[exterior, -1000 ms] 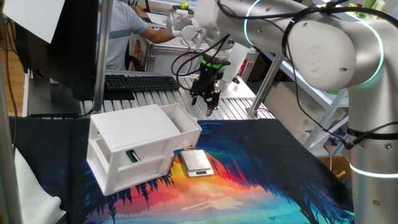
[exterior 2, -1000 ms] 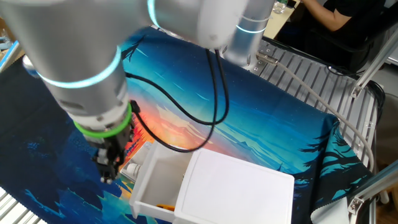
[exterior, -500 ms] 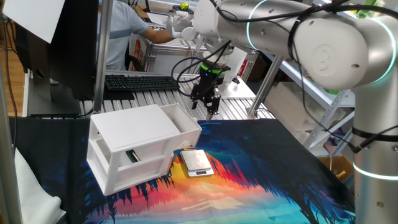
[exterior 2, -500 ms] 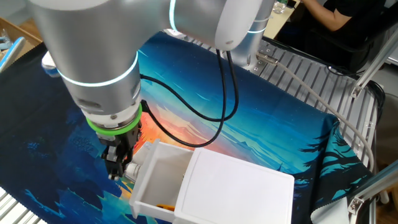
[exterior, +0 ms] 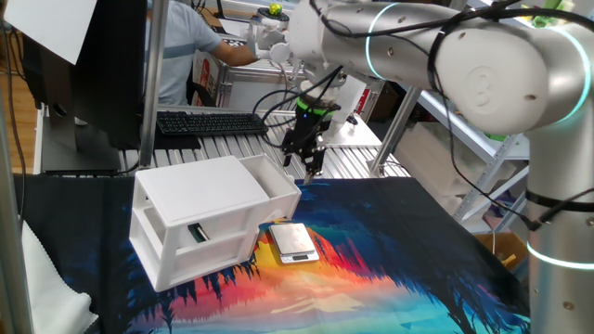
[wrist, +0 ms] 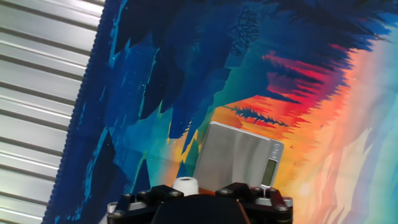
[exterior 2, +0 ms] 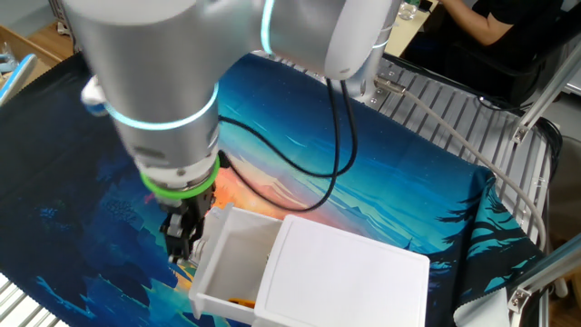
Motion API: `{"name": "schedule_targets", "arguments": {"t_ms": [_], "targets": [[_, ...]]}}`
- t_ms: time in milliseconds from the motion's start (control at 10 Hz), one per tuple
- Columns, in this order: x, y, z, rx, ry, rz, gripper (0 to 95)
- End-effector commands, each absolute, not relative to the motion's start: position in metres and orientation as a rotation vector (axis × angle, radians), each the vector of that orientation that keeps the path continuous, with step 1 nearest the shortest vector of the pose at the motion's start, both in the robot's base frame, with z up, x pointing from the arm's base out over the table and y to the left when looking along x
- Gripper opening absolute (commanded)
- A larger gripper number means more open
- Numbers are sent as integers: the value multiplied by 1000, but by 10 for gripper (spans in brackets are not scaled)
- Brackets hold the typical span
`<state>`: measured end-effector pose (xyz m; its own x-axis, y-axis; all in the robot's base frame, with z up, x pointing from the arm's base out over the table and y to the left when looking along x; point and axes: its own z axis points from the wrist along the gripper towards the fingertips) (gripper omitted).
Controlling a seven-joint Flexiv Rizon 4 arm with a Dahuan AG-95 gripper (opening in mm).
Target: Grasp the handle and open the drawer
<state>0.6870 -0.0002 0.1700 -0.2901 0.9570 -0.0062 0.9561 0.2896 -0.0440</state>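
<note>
While the arm reaches across from the right of one fixed view, its gripper hangs pointing down at the far right corner of the drawer; the jaws stand apart with nothing between them, and whether a finger touches the drawer cannot be told; the drawer, the upper tier of a small white cabinet, is already slid partly out to the right, its open top showing; in the other fixed view the same gripper sits just beside the left end of the drawer, whose pale inside holds a small orange scrap near its near edge; the handle shows in the hand view as a small white nub at the bottom edge, just above the dark gripper body and between its two sides; in the other fixed view the handle is partly hidden behind the gripper; a flat silver scale lies on the mat just right of the cabinet's lower tier, and in the hand view its display window sits at its right edge, though no digits or brand can be read; the mat is printed with dark blue trees over an orange and red sky; a black keyboard rests on the slatted metal table at the far side; no writing anywhere is legible.
</note>
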Motion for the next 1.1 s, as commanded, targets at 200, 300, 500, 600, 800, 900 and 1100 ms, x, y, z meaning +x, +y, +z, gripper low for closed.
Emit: {"name": "schedule_targets", "arguments": {"t_ms": [200, 300, 500, 600, 800, 900, 1100], "targets": [[694, 1, 163, -1869, -2500, 68, 760], [695, 2, 158, -1877, -2505, 65, 570], [697, 3, 153, -1874, -2514, 62, 570], [697, 3, 152, -1874, -2515, 60, 570], [697, 3, 152, -1850, -2532, 56, 570], [697, 3, 153, -1855, -2529, 55, 570], [696, 4, 153, -1860, -2524, 55, 570]]}}
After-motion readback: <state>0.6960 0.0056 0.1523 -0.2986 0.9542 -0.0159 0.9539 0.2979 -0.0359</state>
